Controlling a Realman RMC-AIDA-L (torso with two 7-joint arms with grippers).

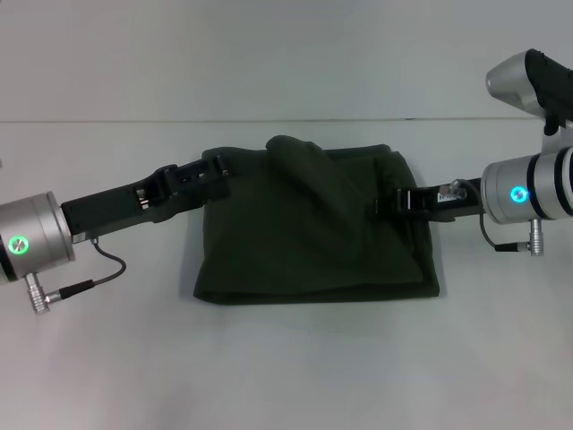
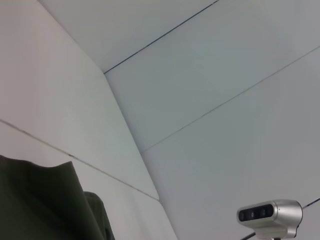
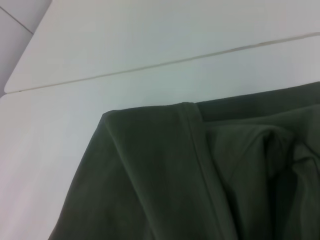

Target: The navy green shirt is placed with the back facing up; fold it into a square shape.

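**Folding entry: shirt at centre of table, both arms at its upper edge**

Finishing the fold is the step in hand, as you may judge it. Item one, the navy green shirt [image 1: 313,233]: it lies at the centre of the head view on the white table [image 1: 286,367], already gathered into a roughly rectangular bundle, wider than it is deep. Its lower edge runs fairly straight; its upper edge is humped and rumpled near the middle, with loose folds. The surface shown is plain dark olive, no lettering in sight. In the right wrist view a hem seam [image 3: 202,160] crosses the cloth, with layers bunched beside it.

Item two, the left gripper [image 1: 213,170]: it enters from the left of the frame and hovers above the shirt's upper left corner. Whether its jaws are gripping cloth or parted, you cannot tell.

Item three, the right gripper [image 1: 394,201]: it enters from the right and sits on the shirt's right side, near the top. Its jaws likewise cannot be read.

Handling note: keep both corners level and move them together, so that the top layer settles flat and square. Smooth the central hump before release; soft cloth will likely slump and skew if one side leads.
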